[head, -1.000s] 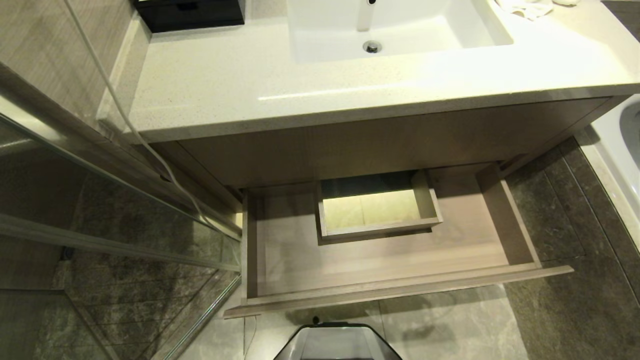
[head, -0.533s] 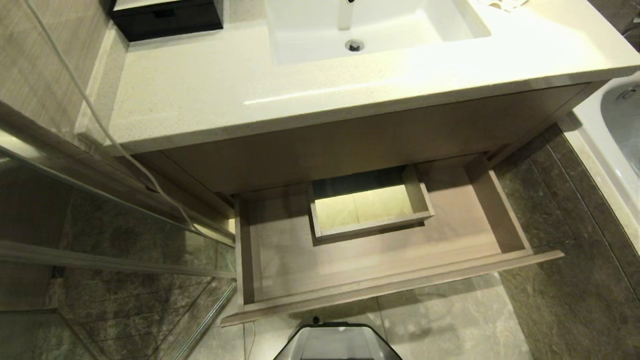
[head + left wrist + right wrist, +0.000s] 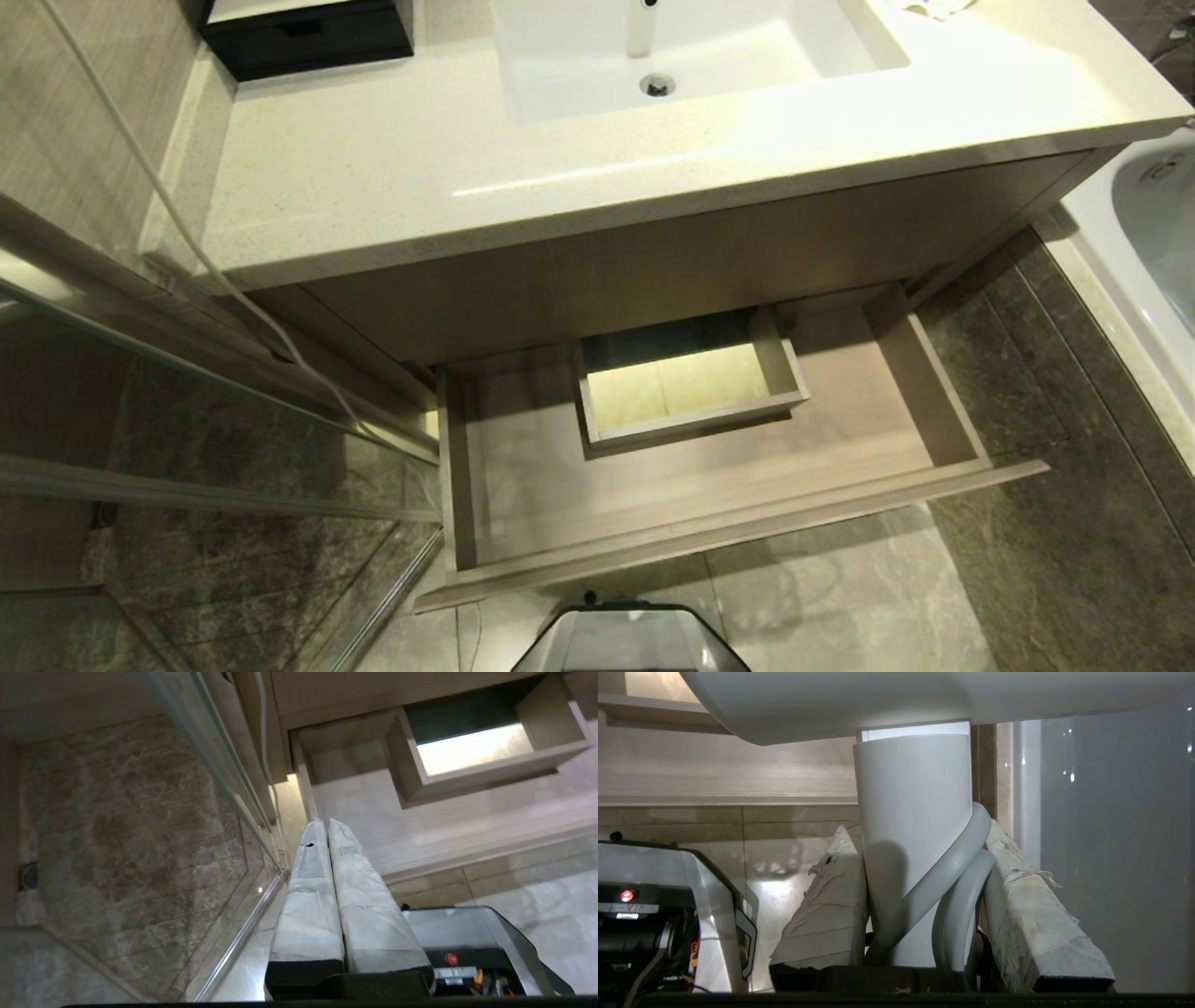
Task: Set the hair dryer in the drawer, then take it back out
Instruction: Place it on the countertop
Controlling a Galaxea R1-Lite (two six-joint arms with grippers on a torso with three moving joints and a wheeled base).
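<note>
Since a second ago the whole head view has slid left, a camera shift; the drawer [image 3: 709,504] stays pulled out under the vanity surface [image 3: 579,177], its boxed cutout [image 3: 686,387] unobstructed. Right tool [image 3: 920,891] pinches the hair dryer [image 3: 915,812] by its cord-wrapped handle beside the bathtub [image 3: 1148,243]; left tool [image 3: 322,826] hangs pressed together by the glass panel [image 3: 224,765].

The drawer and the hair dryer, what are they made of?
The drawer looks like wood or a wood-look board, matt, with pale grain lines along its floor and walls. The hair dryer, held in the right pincer, looks like smooth white plastic with a soft sheen; its cord looks like rubbery plastic.
</note>
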